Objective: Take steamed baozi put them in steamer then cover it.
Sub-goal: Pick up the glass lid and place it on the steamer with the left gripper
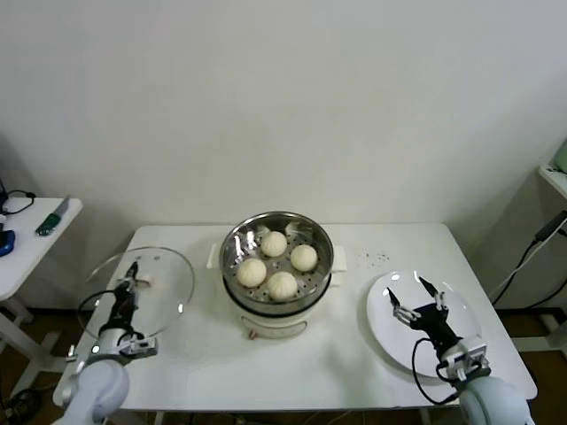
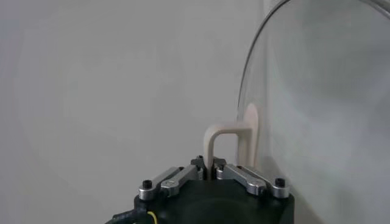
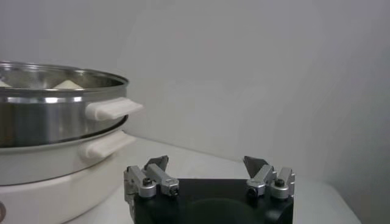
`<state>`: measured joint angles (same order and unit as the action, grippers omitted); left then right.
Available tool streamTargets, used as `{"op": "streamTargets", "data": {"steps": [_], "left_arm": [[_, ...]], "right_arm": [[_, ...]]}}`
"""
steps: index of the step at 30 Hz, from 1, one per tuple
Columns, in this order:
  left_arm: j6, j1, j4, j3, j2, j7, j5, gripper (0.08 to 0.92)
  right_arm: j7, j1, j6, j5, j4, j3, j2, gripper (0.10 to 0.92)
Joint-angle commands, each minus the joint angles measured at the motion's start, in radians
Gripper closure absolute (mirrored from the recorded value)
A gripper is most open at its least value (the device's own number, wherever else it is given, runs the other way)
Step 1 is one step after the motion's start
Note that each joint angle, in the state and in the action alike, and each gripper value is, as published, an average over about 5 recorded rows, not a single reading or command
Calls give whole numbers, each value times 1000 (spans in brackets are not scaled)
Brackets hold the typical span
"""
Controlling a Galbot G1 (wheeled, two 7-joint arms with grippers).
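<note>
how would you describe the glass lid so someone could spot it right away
Start at the steel steamer with four buns in the middle of the white table, then look toward the robot's left edge. The lid sits there, its cream handle pinched by the left tool. Unlike the solid white plate opposite, it is see-through with a metal rim.

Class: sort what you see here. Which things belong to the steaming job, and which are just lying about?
Job: four baozi in the steamer; glass cover, its handle gripped by the left gripper.
Lying about: white plate under the open right gripper; side table.

White table (image 1: 354,243) (steamer (image 1: 276,266), plate (image 1: 383,323))
</note>
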<state>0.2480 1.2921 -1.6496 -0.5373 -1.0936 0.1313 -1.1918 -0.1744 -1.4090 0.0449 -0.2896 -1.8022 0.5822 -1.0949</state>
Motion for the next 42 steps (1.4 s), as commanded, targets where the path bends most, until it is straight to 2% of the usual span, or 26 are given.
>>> {"op": "streamTargets", "data": {"steps": [1,11,14,17,20,28,31,42], "left_arm": [[392,136,-346,10,131,-56,44,850],[530,125,-554,44,275,-106,165,850],[537,78,-572,100,321,-118,161,850],[537,28,-564,167,334,-149,155,850],[537,-37,-544,254,297,-180,112,850],[537,-291,-456,479,94,-325,-54,850],[537,-362,-435,540,41,-363,-80,850],[537,-461,-290,673,-94,-412,-159,850]], "right_arm": [[6,33,2,0,24,-14,44,203],[5,87,-11,-3,67,-50,37,203],[7,110,-11,5,84,-72,28,203],[10,129,-13,14,99,-89,17,203],[10,141,-13,20,111,-101,7,203],[26,176,-8,42,133,-133,-9,203],[29,178,-7,57,139,-137,-18,203],[31,157,-10,82,144,-95,-22,203]]}}
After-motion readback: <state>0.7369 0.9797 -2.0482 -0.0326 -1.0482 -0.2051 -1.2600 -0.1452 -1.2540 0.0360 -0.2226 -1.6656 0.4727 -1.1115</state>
